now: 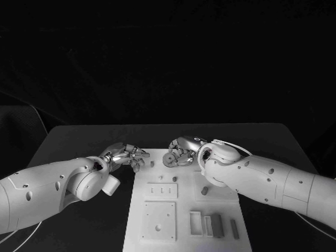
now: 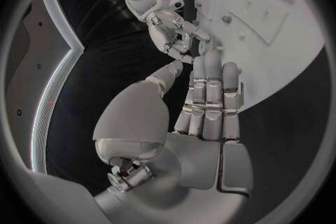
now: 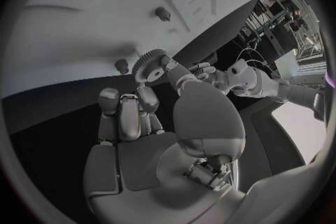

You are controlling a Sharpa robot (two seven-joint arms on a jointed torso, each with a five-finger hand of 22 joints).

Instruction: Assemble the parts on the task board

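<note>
Right wrist view is the one that tells you what's going on: the right hand has a small toothed gear pinched up at its fingertips, held roughly flat just above the white board. So that hand is closed on the gear, not empty.

Near the gear on the board there's a short peg and another little stub right beside the fingers. My guess is the gear has to drop over 1 of those, and the stub is the closer one, almost touching distance from the gear's rim. I can't tell whether the gear's hole is lined up with it yet.

In the head view both hands meet at the far end of the board, the right hand over its top edge and the left hand just off the board's left side. The left hand's fingers look mostly straight and together in its own wrist view, holding nothing that I can see, fingertips close to the right hand's.

So the right hand is clearly the one doing the placing; the gear is already roughly flat, I reckon.
</note>
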